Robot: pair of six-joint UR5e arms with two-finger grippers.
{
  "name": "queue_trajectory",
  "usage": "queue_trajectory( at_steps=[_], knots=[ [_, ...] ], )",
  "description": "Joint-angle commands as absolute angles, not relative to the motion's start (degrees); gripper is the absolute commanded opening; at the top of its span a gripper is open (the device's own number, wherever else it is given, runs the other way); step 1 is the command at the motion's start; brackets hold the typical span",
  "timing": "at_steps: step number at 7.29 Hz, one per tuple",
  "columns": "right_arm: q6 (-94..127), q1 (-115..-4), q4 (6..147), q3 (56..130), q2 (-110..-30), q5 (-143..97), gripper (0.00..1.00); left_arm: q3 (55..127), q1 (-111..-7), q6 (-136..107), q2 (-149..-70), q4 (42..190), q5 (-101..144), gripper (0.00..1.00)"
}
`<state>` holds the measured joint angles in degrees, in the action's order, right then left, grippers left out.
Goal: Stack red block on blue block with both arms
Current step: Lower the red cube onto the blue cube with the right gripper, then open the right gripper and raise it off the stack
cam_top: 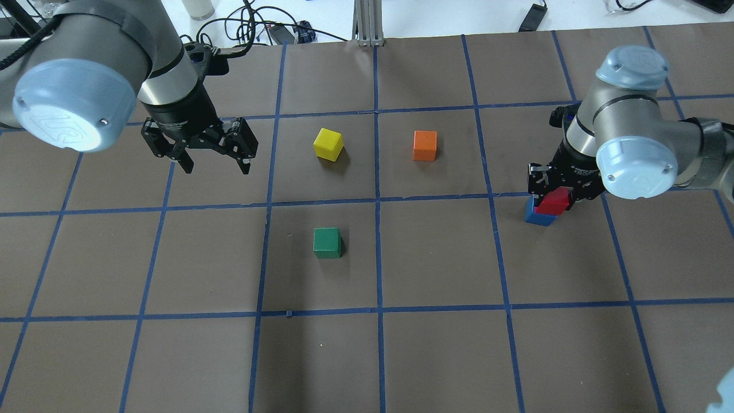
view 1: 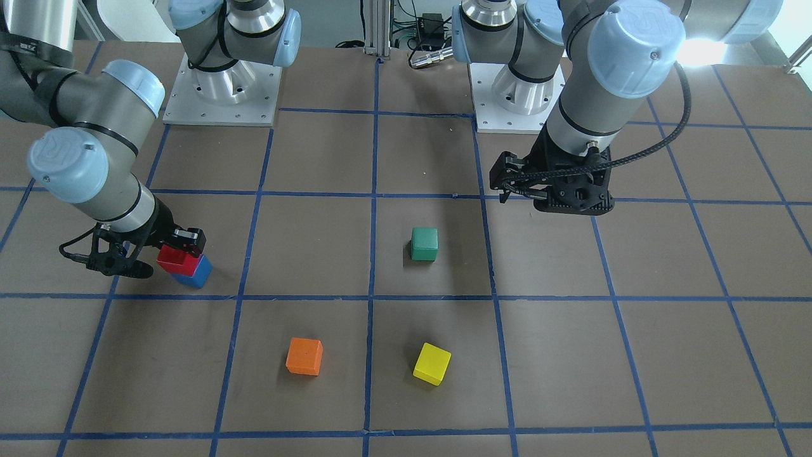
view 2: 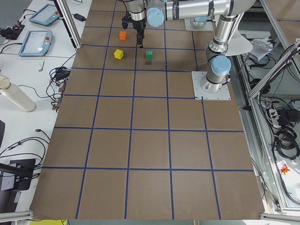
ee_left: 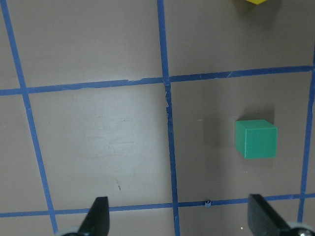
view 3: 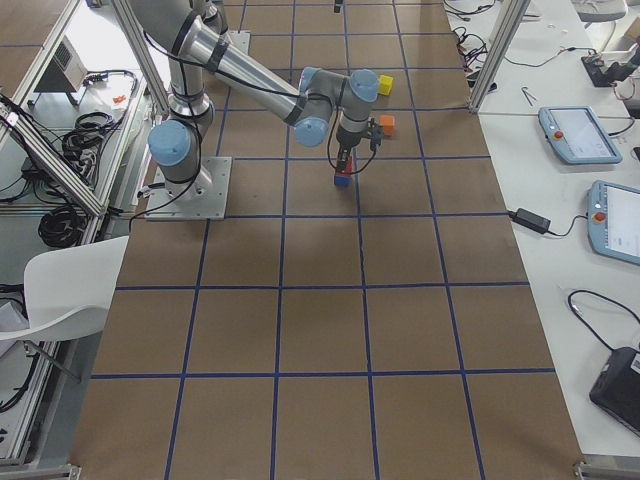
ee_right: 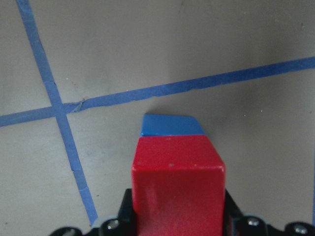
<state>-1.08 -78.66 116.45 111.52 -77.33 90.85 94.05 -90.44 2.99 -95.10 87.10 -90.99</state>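
Note:
The red block (view 1: 172, 259) is between the fingers of my right gripper (view 1: 181, 254), which is shut on it. It sits right on top of the blue block (view 1: 196, 274), a little offset; I cannot tell if they touch. The overhead view shows the same: red block (cam_top: 553, 202), blue block (cam_top: 536, 217), right gripper (cam_top: 553, 195). The right wrist view shows the red block (ee_right: 177, 182) with the blue block (ee_right: 172, 126) showing past its far edge. My left gripper (cam_top: 209, 158) is open and empty, hovering above the table far from the stack (ee_left: 179, 219).
A green cube (cam_top: 327, 242) lies near the table's middle and also shows in the left wrist view (ee_left: 256, 139). A yellow cube (cam_top: 328, 143) and an orange cube (cam_top: 425, 145) lie farther out. Both arm bases (view 1: 222, 95) stand at the robot's edge.

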Motion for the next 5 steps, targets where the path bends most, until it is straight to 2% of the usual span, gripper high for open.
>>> queue_trajectory(
  at_steps=[1,3,5],
  knots=[
    [-0.97,-78.66,116.46,111.36,-77.34,91.05,1.00,94.04,-90.44,2.99,-95.10,87.10,-91.05,1.00],
    [-1.75,-78.66,113.05,108.73,-78.57,93.50,1.00,93.43,-90.44,3.08,-95.01,87.10,-91.14,1.00],
    [-1.85,-78.75,98.96,100.50,-82.25,92.99,1.00,93.34,-90.44,2.99,-94.75,86.14,-91.14,1.00]
  ],
)
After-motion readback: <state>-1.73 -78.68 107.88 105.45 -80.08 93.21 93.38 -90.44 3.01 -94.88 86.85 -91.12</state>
